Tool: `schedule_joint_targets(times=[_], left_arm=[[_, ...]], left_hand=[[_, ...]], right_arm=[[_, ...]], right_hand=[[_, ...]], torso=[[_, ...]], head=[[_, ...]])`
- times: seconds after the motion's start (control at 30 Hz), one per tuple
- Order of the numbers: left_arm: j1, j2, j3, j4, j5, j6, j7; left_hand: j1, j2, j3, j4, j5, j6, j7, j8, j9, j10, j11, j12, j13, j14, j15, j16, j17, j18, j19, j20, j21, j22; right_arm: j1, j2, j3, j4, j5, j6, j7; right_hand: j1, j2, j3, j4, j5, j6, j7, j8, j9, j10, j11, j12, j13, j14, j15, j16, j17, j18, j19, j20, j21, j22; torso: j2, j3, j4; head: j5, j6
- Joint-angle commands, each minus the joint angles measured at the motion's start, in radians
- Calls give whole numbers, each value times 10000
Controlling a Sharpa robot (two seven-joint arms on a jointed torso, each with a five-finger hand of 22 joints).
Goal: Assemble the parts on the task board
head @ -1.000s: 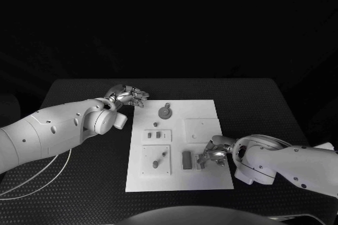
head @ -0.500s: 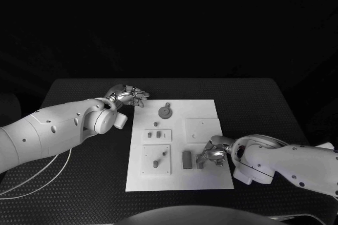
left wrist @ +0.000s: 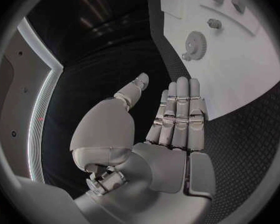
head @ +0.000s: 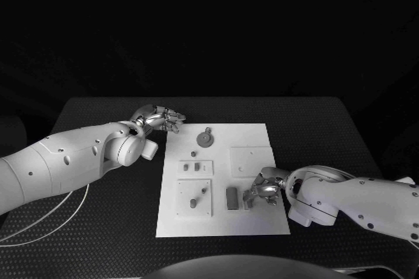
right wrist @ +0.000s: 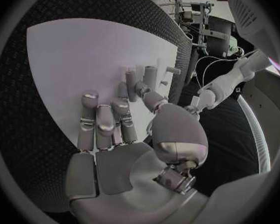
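One white task board (head: 253, 221) lies in the middle of the frame on the black table (head: 332, 118), and several small grey parts sit on it. At the board's upper middle there is one round toothed gear (head: 204, 138) with a small peg (head: 194, 153) just below it to the left. Three raised square plates can be counted: one at mid-left carrying two short pieces (head: 195, 166), one at lower left with a thin pin and an oval piece (head: 193, 203), and a plain one (head: 249, 159) at mid-right. One dark rectangular block (head: 231, 198) stands at the lower middle of the board.

There are two hands. The left hand (head: 160, 119) hovers at the board's upper left corner, over the table edge of the board; in the wrist view its fingers (left wrist: 180, 114) lie straight and pressed side by side with the thumb apart, holding nothing. The right hand (head: 264, 190) is at the board's lower right, just beside the dark block — its fingers (right wrist: 105, 124) are curled downward toward the white surface, with upright pegs (right wrist: 150, 76) near the thumb tip. Whether it pinches any piece I cannot tell.

The table top is a dark woven mat, and the room beyond it is black.
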Motion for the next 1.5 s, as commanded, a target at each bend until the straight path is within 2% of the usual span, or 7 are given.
schedule_joint_targets(times=[0.03, 0.17, 1.2, 1.33, 1.5], left_arm=[[8, 13, 5, 33, -36, 135, 48], [8, 8, 5, 29, -36, 127, 45], [8, 2, 4, 33, -57, 134, -17], [8, 1, 4, 29, -58, 129, -19], [8, -1, 4, 33, -58, 124, -21]], left_hand=[[-78, -26, -38, 37, 11, -38, 41, -19, -15, -60, -23, -49, 14, 84, -4, -32, 12, -14, 15, -28, 65, 18], [-79, -27, -39, 38, 11, -41, 42, -21, -16, -62, -22, -50, 15, 85, -4, -33, 14, -14, 15, -28, 65, 19], [-104, -32, -43, 63, 10, -54, 50, -27, -19, -104, -8, -62, 22, 83, -1, -48, 33, -15, 9, -26, 62, 37], [-105, -34, -43, 64, 10, -56, 50, -28, -20, -106, -7, -62, 23, 83, -1, -49, 34, -15, 8, -26, 62, 39], [-106, -36, -43, 65, 10, -58, 51, -29, -20, -108, -7, -62, 24, 83, -1, -50, 36, -14, 7, -26, 62, 41]], right_arm=[[-34, 58, -22, 15, -22, 351, 6], [-52, 79, -22, 20, 16, 364, 18], [-63, 83, -22, 71, 102, 384, 75], [-63, 96, -22, 69, 119, 448, 109], [-63, 95, -22, 69, 140, 474, 146]], right_hand=[[-125, -139, 29, 10, 30, -31, 82, -29, -11, 43, 12, -22, 12, -8, -85, -57, -35, 134, 8, -40, 18, 145], [-193, -211, 40, 18, 30, -33, 87, -33, -18, 36, 17, -33, 13, -27, -87, -68, -63, 134, 11, -36, 8, 138], [-400, -284, 85, 40, 29, -26, 95, -42, -38, 37, 24, -51, 19, -42, -85, -86, -92, 134, 29, -30, -14, 122], [-648, -543, 83, 126, 31, -35, 107, -57, -57, 28, 36, -73, 19, -65, -82, -102, -134, 134, 48, -18, -37, 106], [-1099, -1243, 275, 624, 33, -60, 119, -86, -92, 7, 46, -113, 20, -120, -82, -138, -223, 134, 102, -26, -96, 66]], torso=[[2, -2, -6], [1, 0, -5], [1, 0, -5], [2, -3, -5], [-1, -2, -4]], head=[[6, -24], [5, -25], [37, -16], [46, -22], [45, -29]])
